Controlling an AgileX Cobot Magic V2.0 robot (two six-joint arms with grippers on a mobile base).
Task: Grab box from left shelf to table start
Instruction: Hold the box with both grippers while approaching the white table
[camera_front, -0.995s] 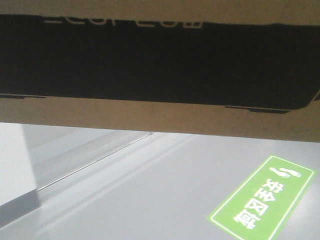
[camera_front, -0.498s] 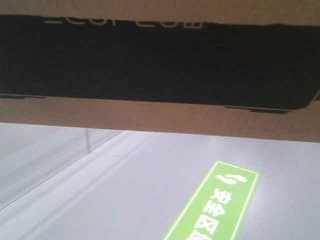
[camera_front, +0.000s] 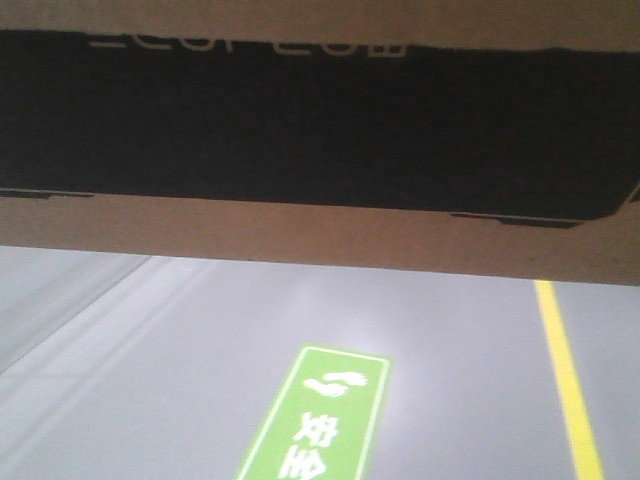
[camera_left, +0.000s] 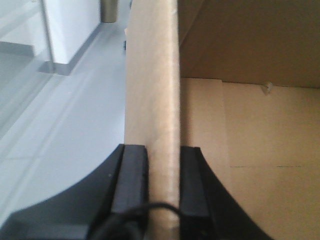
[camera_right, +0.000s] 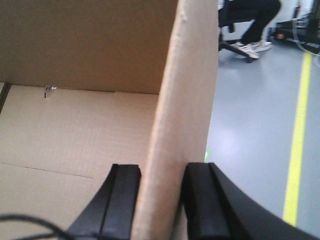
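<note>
The brown cardboard box, with its wide black panel and partial white lettering, fills the top half of the front view and is held off the floor. In the left wrist view my left gripper is shut on the box's upright left wall, one black finger on each side. My right gripper is likewise shut on the right wall in the right wrist view. The open inside of the box shows beside each wall. The shelf and the table are out of view.
Grey floor lies below the box, with a green floor sign and a yellow line. A glass partition with a white base stands to the left. A seated person's legs and office chair are at the far right.
The floor has swept across under the box: the green sign moved from right to centre, the glass partition slid out to the left, and a yellow line came in at right. The box stays fixed.
</note>
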